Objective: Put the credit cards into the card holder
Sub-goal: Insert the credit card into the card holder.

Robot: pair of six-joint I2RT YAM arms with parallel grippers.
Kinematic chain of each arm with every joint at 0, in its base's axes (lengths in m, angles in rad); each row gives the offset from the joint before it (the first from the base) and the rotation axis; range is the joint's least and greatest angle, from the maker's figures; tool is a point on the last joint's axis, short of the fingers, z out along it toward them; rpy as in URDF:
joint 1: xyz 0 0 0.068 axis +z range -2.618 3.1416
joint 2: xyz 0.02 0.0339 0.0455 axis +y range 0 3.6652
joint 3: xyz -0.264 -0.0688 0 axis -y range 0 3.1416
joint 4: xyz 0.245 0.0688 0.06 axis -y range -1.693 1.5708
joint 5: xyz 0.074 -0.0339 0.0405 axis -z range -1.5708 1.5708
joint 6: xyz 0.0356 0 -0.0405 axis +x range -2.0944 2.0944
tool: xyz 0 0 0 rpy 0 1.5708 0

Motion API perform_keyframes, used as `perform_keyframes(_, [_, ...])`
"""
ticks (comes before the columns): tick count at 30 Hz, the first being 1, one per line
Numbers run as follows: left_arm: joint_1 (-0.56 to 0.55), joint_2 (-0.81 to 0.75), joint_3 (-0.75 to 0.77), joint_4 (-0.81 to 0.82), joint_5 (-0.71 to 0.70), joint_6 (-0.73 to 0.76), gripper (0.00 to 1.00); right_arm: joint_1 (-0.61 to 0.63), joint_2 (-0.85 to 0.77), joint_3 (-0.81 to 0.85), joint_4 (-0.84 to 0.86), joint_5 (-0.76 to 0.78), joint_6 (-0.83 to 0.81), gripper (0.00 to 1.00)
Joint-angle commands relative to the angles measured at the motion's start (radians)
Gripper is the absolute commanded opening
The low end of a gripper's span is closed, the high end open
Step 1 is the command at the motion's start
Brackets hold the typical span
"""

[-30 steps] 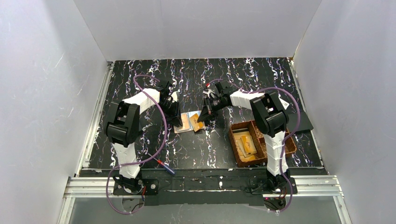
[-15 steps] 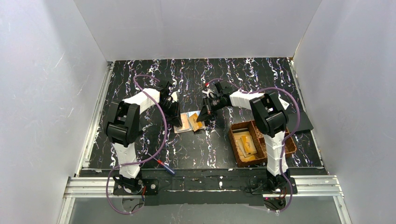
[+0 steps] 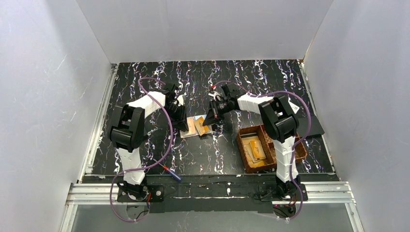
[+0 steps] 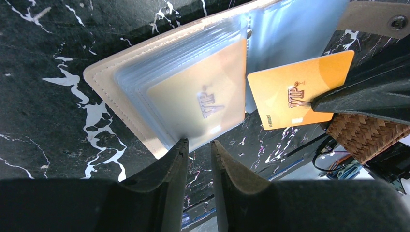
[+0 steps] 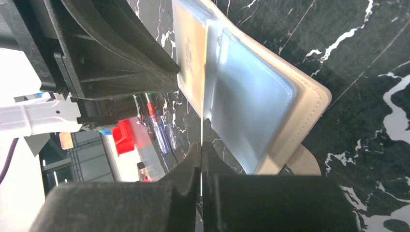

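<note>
Cards (image 3: 255,147) lie in the basket (image 3: 300,152) at the near right of the table (image 3: 217,159), beside the right arm. Farther in, at mid-table, the holder (image 4: 104,82) lies open with its clear sleeves up, a gold card (image 4: 203,101) inside a sleeve on its left half. The left gripper (image 4: 198,145) has its fingers slightly apart, tips at the edge of those sleeves, while the right gripper (image 5: 200,150) is clamped on the edge of another gold card (image 4: 300,89), whose far end reaches the holder's fold.
</note>
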Motion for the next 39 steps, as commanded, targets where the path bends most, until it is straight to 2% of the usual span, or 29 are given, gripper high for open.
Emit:
perform_keyframes(1, [0.006, 0.045, -0.030, -0.038, -0.105, 0.040, 0.24, 0.007, -0.055, -0.002, 0.035, -0.012, 0.002, 0.01])
perform_keyframes(27, [0.007, 0.037, -0.030, -0.034, -0.086, 0.041, 0.24, 0.021, 0.031, 0.049, -0.073, 0.028, -0.065, 0.01])
perform_keyframes(39, [0.006, 0.039, -0.030, -0.032, -0.077, 0.043, 0.24, 0.035, 0.116, 0.164, -0.089, 0.040, -0.068, 0.01])
